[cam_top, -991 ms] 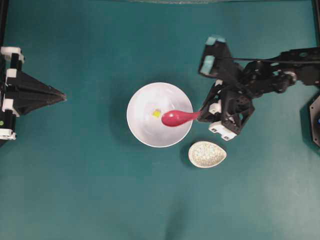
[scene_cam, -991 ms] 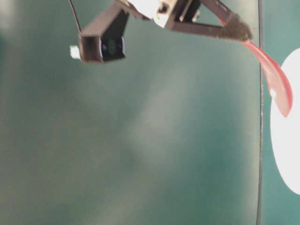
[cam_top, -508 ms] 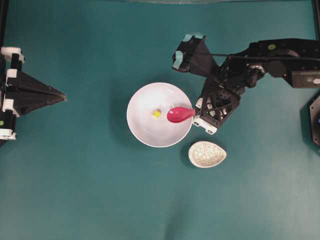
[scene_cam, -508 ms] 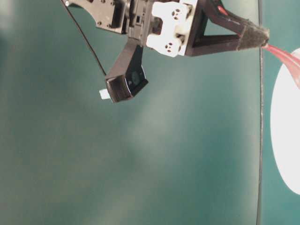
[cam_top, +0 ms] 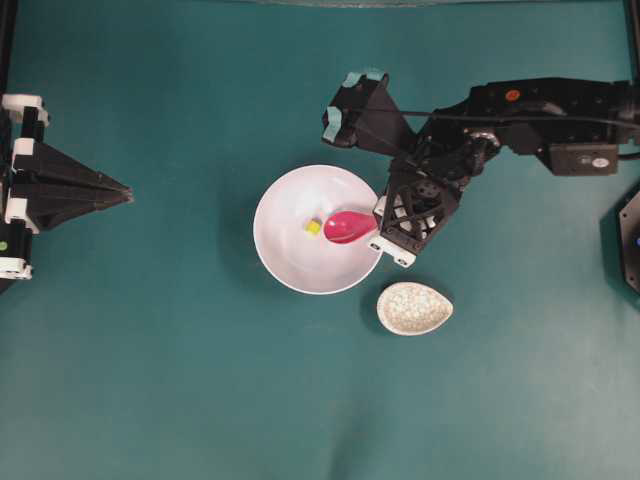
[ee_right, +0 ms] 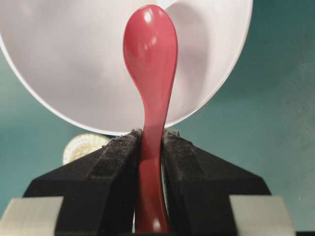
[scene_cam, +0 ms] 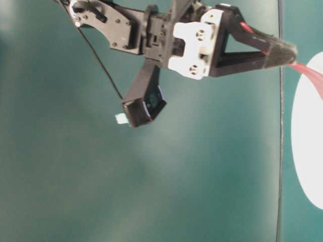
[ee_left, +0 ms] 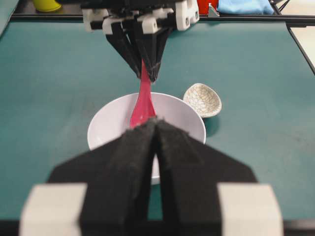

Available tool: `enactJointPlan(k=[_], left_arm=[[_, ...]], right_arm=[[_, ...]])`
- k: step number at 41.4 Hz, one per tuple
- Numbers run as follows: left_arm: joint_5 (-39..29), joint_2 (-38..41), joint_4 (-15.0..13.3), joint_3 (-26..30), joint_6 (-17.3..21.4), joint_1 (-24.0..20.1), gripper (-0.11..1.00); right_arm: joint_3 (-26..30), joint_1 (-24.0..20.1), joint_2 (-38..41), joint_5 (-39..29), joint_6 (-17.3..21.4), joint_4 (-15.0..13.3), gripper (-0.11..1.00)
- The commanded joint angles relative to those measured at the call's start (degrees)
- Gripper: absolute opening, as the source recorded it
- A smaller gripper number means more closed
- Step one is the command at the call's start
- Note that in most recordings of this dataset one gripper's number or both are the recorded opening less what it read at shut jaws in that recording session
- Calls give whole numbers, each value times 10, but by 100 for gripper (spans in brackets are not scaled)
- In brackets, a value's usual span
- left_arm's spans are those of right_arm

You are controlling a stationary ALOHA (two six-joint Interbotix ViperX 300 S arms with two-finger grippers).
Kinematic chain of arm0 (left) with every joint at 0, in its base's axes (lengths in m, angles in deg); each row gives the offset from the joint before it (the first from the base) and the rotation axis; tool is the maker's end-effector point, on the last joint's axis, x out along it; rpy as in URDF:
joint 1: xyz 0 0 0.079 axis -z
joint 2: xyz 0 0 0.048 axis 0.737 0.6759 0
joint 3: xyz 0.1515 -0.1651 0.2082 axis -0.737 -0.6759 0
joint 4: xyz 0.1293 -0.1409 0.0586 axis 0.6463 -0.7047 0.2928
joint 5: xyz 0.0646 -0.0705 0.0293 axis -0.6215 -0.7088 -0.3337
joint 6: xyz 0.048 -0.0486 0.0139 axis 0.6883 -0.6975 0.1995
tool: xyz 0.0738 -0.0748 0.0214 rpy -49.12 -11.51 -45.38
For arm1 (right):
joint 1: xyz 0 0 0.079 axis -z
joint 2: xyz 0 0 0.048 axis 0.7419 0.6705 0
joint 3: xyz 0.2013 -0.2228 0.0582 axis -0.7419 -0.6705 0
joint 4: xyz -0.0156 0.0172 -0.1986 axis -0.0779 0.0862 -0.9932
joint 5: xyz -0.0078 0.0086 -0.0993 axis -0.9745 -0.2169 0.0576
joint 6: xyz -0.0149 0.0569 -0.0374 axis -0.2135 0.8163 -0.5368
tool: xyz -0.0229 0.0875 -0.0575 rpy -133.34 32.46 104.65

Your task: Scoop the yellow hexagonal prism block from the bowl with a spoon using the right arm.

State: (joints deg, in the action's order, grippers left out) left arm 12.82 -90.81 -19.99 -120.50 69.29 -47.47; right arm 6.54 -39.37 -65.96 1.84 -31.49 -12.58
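Pink-red and glossy, the spoon (cam_top: 348,226) is clamped by its handle between the pads of the right claw (cam_top: 383,222), its scoop lowered inside the white bowl (cam_top: 285,260) at the centre of the overhead frame. The yellow hexagonal prism block (cam_top: 313,227) is seen on the bowl's floor just left of the scoop's tip; contact cannot be told. The left claw (cam_top: 125,193) is held closed and empty at the left edge, and a speckled oval dish (cam_top: 414,308) is set on the teal surface (cam_top: 180,380), lower right of the bowl.
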Motion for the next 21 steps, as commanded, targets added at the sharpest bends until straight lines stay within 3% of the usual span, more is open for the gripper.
enactJointPlan(k=[1, 21], left_arm=[[3, 3, 2, 8, -1, -1, 1], [2, 1, 2, 8, -1, -1, 1]], right_arm=[[13, 2, -4, 4, 1, -1, 20], [13, 2, 20, 35, 0, -1, 17]])
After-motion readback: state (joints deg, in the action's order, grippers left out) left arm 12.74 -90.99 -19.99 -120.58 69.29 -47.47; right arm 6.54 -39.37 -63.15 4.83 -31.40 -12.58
